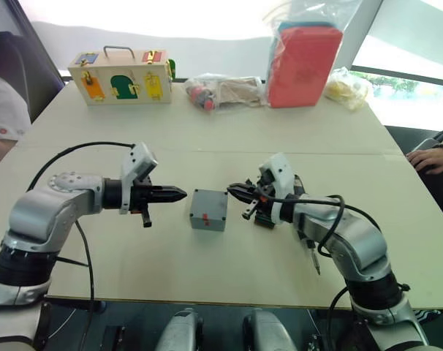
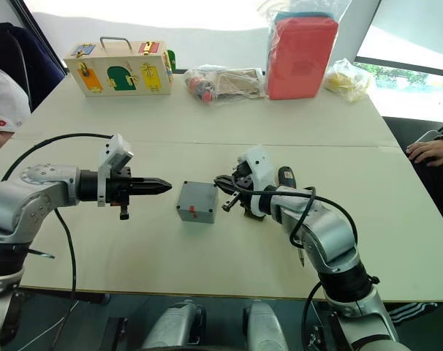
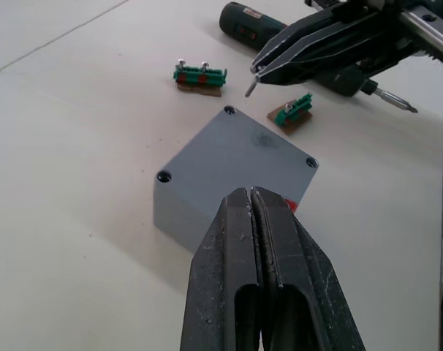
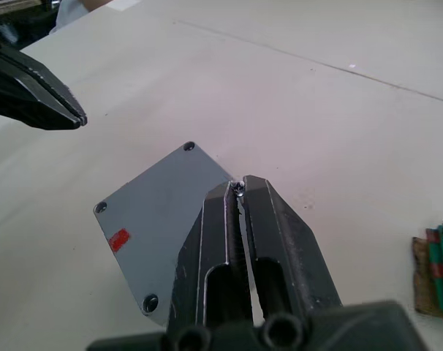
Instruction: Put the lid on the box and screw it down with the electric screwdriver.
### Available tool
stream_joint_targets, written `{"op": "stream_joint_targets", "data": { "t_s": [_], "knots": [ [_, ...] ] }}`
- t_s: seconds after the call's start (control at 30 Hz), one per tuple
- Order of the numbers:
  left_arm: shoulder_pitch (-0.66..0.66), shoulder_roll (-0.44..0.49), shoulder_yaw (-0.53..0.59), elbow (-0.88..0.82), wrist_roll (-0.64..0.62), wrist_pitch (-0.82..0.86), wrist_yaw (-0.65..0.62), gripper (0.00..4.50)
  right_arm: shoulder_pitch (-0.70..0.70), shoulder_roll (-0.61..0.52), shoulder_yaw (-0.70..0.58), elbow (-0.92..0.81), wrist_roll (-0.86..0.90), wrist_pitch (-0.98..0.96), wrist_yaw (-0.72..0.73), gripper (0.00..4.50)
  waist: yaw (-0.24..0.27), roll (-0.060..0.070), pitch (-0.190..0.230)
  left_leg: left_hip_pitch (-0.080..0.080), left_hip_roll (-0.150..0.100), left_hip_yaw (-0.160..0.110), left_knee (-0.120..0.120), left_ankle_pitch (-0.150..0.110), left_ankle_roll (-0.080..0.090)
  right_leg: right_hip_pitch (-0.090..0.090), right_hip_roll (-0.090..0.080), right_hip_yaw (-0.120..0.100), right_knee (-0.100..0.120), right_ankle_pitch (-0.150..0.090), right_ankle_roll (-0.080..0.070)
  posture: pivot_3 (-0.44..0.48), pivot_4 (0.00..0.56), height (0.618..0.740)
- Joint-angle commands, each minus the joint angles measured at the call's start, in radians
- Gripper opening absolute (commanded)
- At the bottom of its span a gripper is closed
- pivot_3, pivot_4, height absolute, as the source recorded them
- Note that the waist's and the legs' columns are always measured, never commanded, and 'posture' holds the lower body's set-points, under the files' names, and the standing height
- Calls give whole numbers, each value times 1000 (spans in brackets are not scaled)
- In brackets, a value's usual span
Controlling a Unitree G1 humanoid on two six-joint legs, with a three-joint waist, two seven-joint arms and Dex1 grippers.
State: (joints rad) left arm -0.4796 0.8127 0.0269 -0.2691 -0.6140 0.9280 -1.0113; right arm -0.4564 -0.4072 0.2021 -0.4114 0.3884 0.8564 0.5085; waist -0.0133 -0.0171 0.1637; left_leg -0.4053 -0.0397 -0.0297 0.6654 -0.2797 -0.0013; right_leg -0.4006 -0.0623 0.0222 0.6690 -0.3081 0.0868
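Small grey square plastic box [image 1: 209, 210], grey flat lid [image 3: 240, 157] already seated, shown on the pale worktop [image 1: 229, 270] between both jaws; left gripper [image 1: 179, 194] clenched empty; right gripper [image 1: 232, 191] clenched on a small metal screw [image 3: 249, 87], to be lowered upright into a corner hole; black electric screwdriver [image 3: 294, 44] lies beyond the right jaws.

a pale beige table [image 1: 207, 139] fills the room's middle, a thin seam running across its top. bright daylight pours through large windows [image 1: 408, 55] behind it, washing out the far wall. beyond the glass there seems to be greenery, though glare blurs it. dark floor [image 2: 97, 322] shows under the near table edge.
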Motion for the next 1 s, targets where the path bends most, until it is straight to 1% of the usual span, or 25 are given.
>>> {"op": "stream_joint_targets", "data": {
  "t_s": [0.03, 0.17, 0.37, 1.0],
  "knots": [
    [14, 9, 45, -53, -26, 7, 29, 0, -39, 13, 11, 33, -23, -64, 20, 109, -1, 0, 0, 0, 0, 0, 0, 0, 0, 0, 0, 0, 0, 0, 0, 0, 150, 738],
    [28, 14, 56, -61, -36, 10, 47, 0, -49, 13, 19, 79, -45, -97, 32, 109, -2, 0, 0, -1, 0, 0, 0, 0, 0, -1, 0, 0, 1, 0, 0, 0, 150, 738],
    [30, 14, 54, -59, -46, 4, 62, 0, -43, 14, 21, 104, -65, -114, 40, 109, -2, 0, 0, -2, 0, 0, 0, 1, -1, -4, 0, 0, 2, 0, 0, 0, 150, 738],
    [1, -9, 9, -47, -35, -8, 73, 0, -6, 17, -10, 18, -41, -55, 20, 109, -1, 0, 0, -3, 0, 0, 0, 1, -1, -4, 0, 0, 2, 0, 0, 0, 150, 738]
  ]
}}
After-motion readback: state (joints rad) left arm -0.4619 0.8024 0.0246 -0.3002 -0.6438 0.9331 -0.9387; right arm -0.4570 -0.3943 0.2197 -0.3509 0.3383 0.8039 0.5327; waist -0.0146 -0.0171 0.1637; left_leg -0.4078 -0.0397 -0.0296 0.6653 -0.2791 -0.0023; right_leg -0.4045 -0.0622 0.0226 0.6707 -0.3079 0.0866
